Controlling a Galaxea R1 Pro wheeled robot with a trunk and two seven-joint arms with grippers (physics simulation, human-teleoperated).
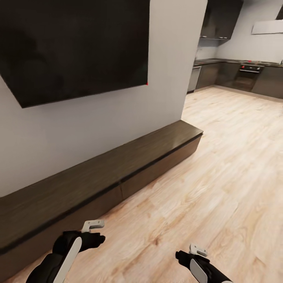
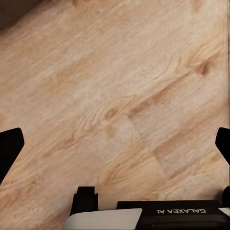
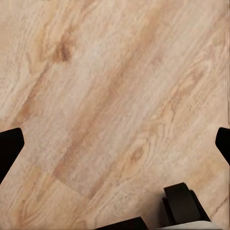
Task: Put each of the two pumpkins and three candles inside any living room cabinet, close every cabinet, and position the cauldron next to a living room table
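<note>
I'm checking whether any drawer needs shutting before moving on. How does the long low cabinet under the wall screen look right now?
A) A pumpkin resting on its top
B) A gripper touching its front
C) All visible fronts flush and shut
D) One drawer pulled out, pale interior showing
C: in the head view the cabinet shows flush dark fronts with no pale interior, its top is bare, and both grippers hang over the wooden floor.
</note>
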